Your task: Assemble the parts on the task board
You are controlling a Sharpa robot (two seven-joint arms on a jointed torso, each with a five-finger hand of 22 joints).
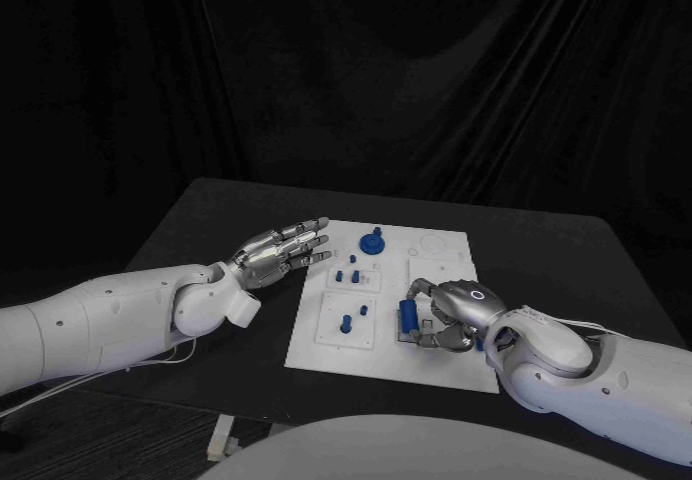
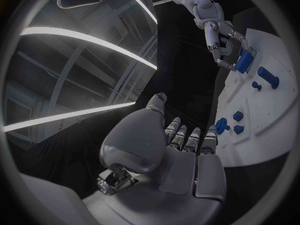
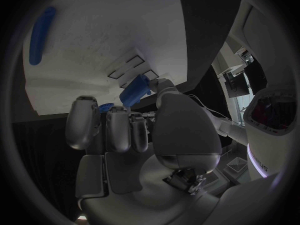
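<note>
Nearest to us, our right hand (image 1: 450, 318) rests low on the near right part of the white board (image 1: 433, 360), fingers curled round a blue block (image 1: 408, 319) that it grips lengthwise over the plate; in the right wrist view the same blue block (image 3: 135, 91) sits pinched between the thumb and the fingers (image 3: 119, 130), with the board's pale face (image 3: 112, 35) close behind it and a long blue peg (image 3: 40, 35) lying farther off on it. Our left hand (image 1: 277, 252) hovers just off the board's left edge, palm turned inward, fingers stretched out and apart, holding nothing; in the left wrist view that hand (image 2: 178, 155) shows flat and open, with the right hand (image 2: 222, 42) across the board at the block (image 2: 244, 62). We see the board lying in the middle of a black table (image 1: 216, 220), with dark curtains (image 1: 433, 90) hanging behind. On the board, a round blue knob (image 1: 372, 243) stands near the far edge, two small blue studs (image 1: 346, 275) sit below it, and a blue peg (image 1: 346, 323) stands on a shallow square plate toward the near left.
</note>
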